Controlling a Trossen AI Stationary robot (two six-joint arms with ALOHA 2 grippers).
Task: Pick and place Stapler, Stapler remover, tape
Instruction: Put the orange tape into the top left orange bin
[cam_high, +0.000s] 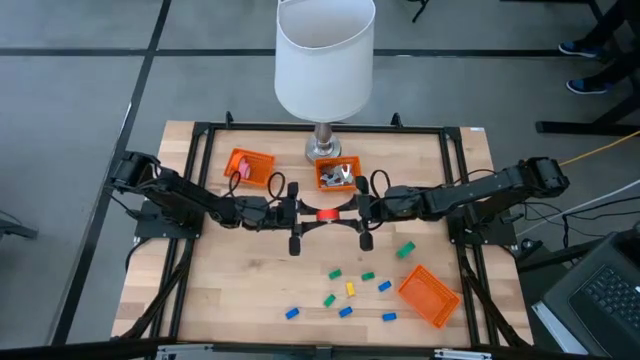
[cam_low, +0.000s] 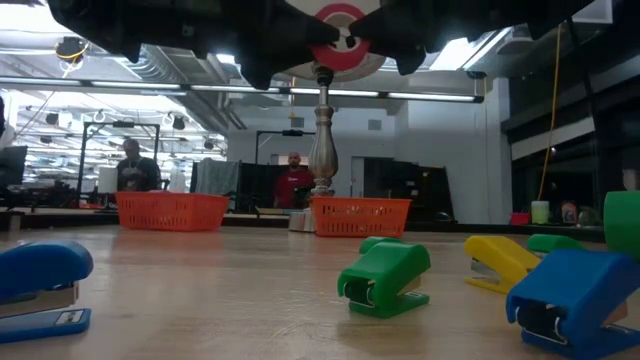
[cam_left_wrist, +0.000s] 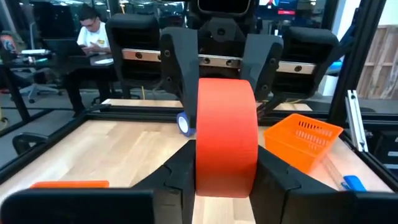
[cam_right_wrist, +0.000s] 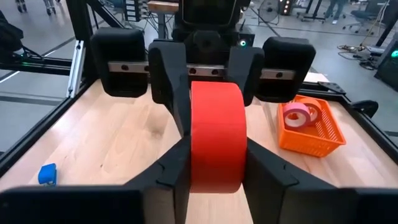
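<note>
Both grippers meet over the middle of the table, each clamped on the same red tape roll (cam_high: 327, 214), held up off the wood. In the left wrist view the left gripper (cam_left_wrist: 225, 167) has its fingers pressed against the roll's flat sides, and the other arm's fingers grip it from the far end. In the right wrist view the right gripper (cam_right_wrist: 214, 163) does the same. It looks like a handover caught midway.

The main risk is the release. If one gripper lets go before the other has a firm hold, the roll may drop and, being round, run off among the staplers (cam_high: 351, 288) on the near part of the table. If both stay clamped while either arm pulls away, the roll may twist or get squeezed out sideways, since the smooth sides offer little purchase.

A second risk is the drop-off. The left basket (cam_high: 250, 166) already holds pink tape (cam_right_wrist: 297, 114), and the centre basket (cam_high: 338, 174) sits right under the lamp (cam_high: 324, 60), so a carry to the centre basket may knock the lamp stem. The angled basket (cam_high: 430, 295) at near right looks usable as it stands.
</note>
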